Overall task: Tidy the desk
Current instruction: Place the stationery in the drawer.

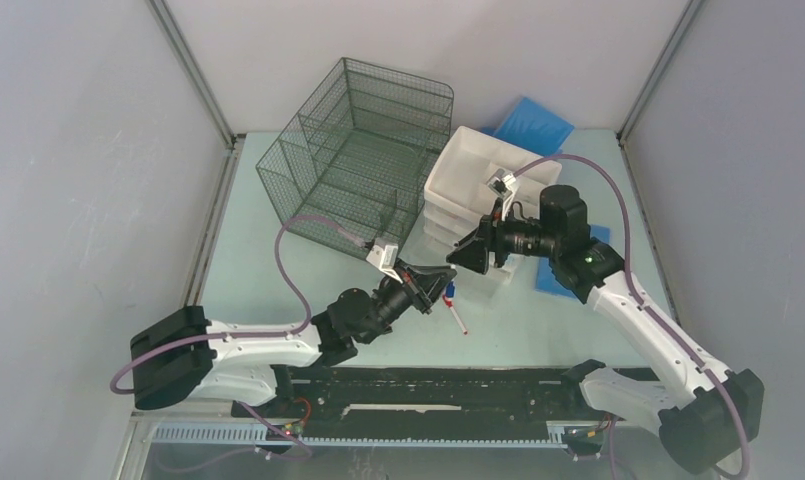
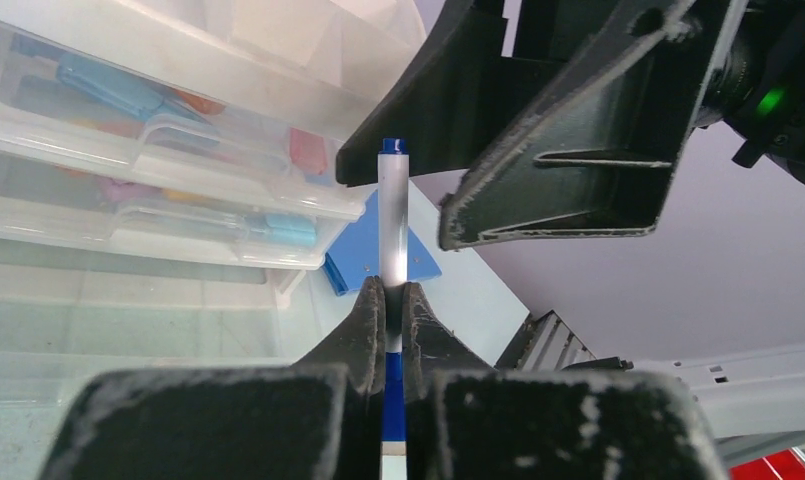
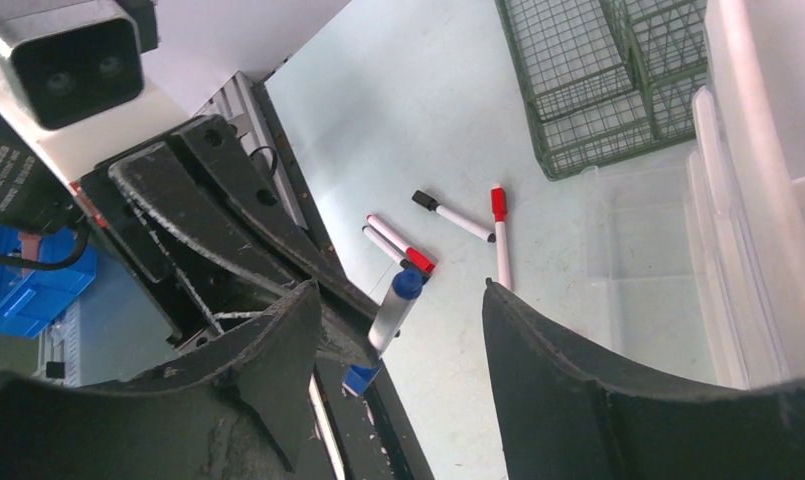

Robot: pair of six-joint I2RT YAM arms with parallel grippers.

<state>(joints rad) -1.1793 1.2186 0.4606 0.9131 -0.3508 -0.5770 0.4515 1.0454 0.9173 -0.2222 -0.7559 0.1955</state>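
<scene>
Now, my left gripper [image 2: 386,300] is clamped on a blue-ended marker [image 2: 392,215] at mid-barrel, free end pointing toward my right gripper [image 3: 400,292]. Right jaws stand apart with that free end between them in the right wrist view; no contact that I can see. Reads as a hand-over step. Further out, the white drawer unit [image 1: 465,160] stands right of the wire organizer [image 1: 363,140], both on the far half of the desk [image 1: 268,270]; a low clear drawer looks pulled out. Loose markers [image 3: 499,235] lie on the desk near the front. Next move, I judge: right jaws close squarely on the barrel before left releases, else it drops.
</scene>
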